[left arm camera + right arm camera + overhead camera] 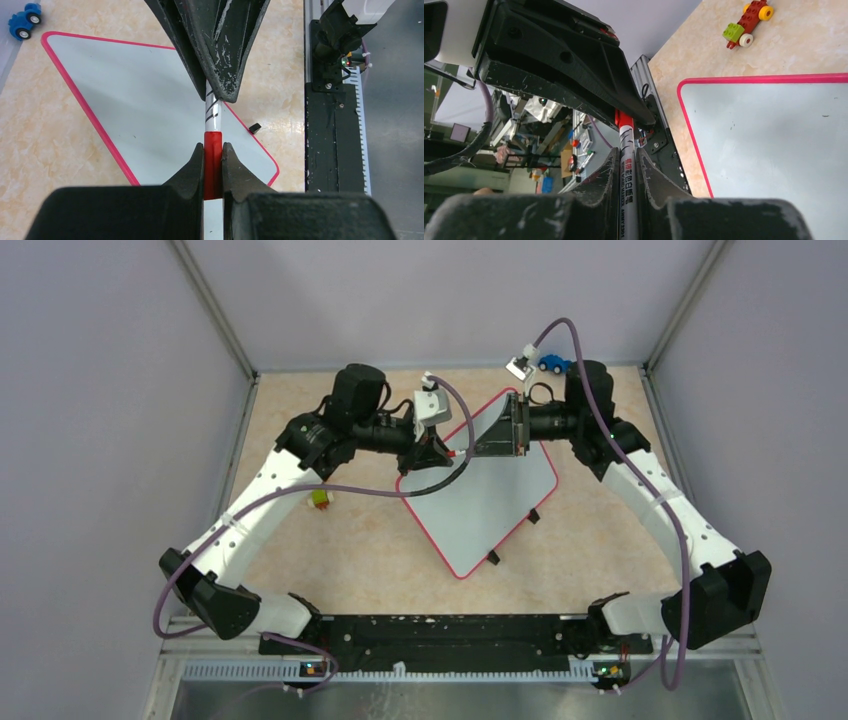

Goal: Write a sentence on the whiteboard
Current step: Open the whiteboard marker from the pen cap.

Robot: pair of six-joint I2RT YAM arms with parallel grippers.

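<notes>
While one whiteboard (480, 505) lies flat and skewed in the middle of the surface (370, 560), one marker (212, 112) is held above its far-left edge; the left fingers (192, 167) pinch its red cap (212, 165); the right fingers (606, 170) clamp its white barrel; two toys lie well apart, a blue car (552, 363) at the far edge, a brick vehicle (320, 499) left of the board.
</notes>
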